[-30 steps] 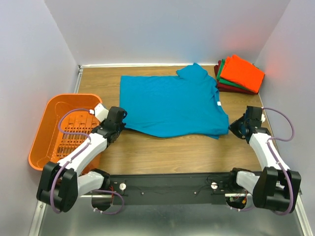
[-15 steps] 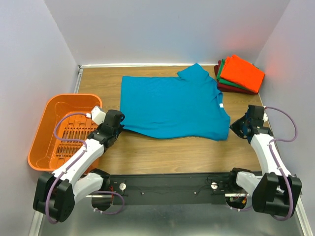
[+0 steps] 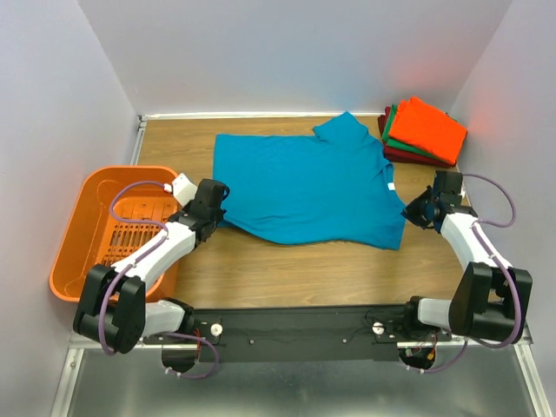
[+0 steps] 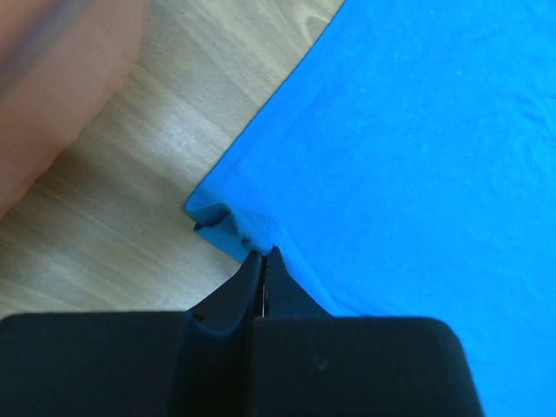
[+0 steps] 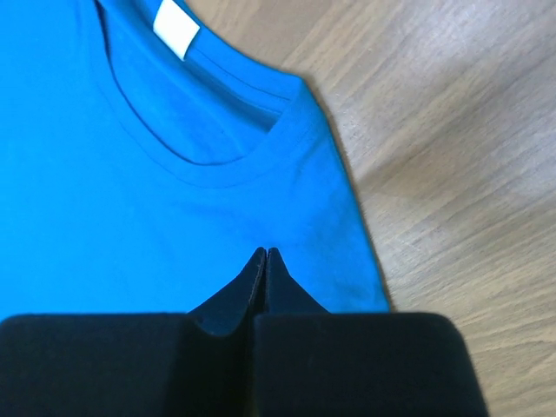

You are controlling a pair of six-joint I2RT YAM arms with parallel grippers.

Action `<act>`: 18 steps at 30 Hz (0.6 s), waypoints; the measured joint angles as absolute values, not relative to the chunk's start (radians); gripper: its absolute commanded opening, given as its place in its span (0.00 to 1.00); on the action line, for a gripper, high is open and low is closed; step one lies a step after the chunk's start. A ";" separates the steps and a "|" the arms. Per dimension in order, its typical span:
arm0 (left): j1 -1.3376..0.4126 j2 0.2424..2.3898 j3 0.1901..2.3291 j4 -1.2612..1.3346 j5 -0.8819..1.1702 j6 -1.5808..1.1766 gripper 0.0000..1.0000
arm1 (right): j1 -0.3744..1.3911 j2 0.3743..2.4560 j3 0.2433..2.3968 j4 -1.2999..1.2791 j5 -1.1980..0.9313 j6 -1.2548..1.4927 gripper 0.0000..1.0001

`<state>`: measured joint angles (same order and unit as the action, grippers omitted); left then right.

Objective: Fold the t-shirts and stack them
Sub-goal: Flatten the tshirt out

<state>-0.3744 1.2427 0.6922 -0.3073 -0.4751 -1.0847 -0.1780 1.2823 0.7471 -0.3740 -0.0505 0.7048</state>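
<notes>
A teal-blue t-shirt (image 3: 304,187) lies spread flat on the wooden table, its neck and white label (image 3: 390,186) to the right. My left gripper (image 3: 219,211) is at its near left corner. In the left wrist view the left gripper (image 4: 263,252) is shut, with a puckered fold of the teal t-shirt (image 4: 417,130) at its tips. My right gripper (image 3: 416,213) is shut too. Its tips (image 5: 265,252) hover above the flat cloth of the shoulder just below the neckline of the t-shirt (image 5: 130,174); no fold shows between them. Folded orange, green and dark red t-shirts (image 3: 424,130) are stacked at the far right corner.
An orange slotted basket (image 3: 87,226) stands at the left edge beside my left arm. Grey walls close the table on the left, back and right. Bare wood (image 3: 304,269) runs between the shirt and the arm bases.
My left gripper has moved a little right and forward at the shirt's near left corner. My right gripper has shifted away from the bases, over the shoulder. The shirt's near right corner has shifted slightly.
</notes>
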 measured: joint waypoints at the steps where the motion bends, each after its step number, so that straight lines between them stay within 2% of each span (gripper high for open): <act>1: -0.374 1.249 0.695 -0.302 -0.475 -1.082 0.00 | -0.178 1.280 0.745 -0.369 -0.054 0.701 0.11; 3: -0.374 1.249 0.695 -0.300 -0.475 -1.080 0.00 | -0.178 1.259 0.726 -0.359 -0.076 0.693 0.13; 11: -0.374 1.244 0.695 -0.291 -0.474 -1.077 0.00 | -0.172 1.078 0.558 -0.373 -0.201 0.675 0.14; 18: -0.374 1.231 0.695 -0.284 -0.474 -1.073 0.00 | -0.107 0.950 0.432 -0.410 -0.222 0.683 0.15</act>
